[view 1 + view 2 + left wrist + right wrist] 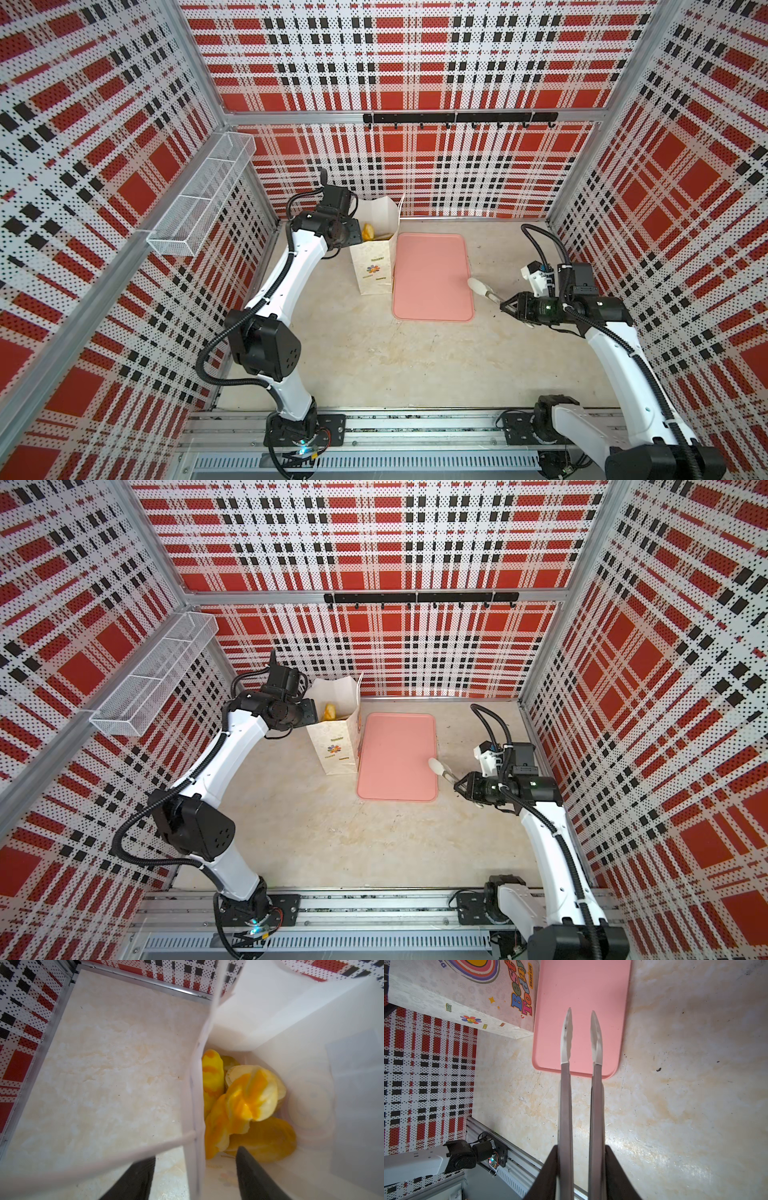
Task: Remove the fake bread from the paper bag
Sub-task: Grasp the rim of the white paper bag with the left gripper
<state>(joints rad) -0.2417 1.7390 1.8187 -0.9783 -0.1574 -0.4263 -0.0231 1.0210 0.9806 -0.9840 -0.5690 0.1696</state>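
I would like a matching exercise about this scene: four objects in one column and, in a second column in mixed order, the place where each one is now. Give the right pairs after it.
Column one
1 fake bread
2 tongs
3 pink tray
4 wire basket

Column two
a fixed on the side wall
b inside the paper bag
c flat on the table, beside the bag
d held by the right pincer

Pairs: 1-b, 2-d, 3-c, 4-a
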